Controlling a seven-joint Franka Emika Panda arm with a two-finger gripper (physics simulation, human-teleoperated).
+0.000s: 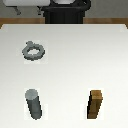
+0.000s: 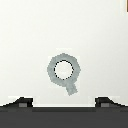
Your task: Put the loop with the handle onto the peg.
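The loop with the handle (image 1: pixel 33 50) is a flat gray ring lying on the white table toward the exterior view's left, its stub handle pointing to the back left. The wrist view shows the loop with the handle (image 2: pixel 64 73) directly below the camera, round hole facing up. The peg (image 1: pixel 34 104), an upright dark gray cylinder, stands nearer the front edge on the exterior view's left, well apart from the loop. My gripper (image 2: pixel 65 103) shows in both views, high above the loop. Its two fingertips (image 2: pixel 22 102) stand far apart and open, holding nothing.
A brown wooden block (image 1: pixel 95 104) stands upright at the front on the exterior view's right, level with the peg. The robot's dark base (image 1: pixel 65 12) sits behind the table's (image 1: pixel 85 55) far edge. A brown sliver (image 2: pixel 126 5) touches the wrist view's corner.
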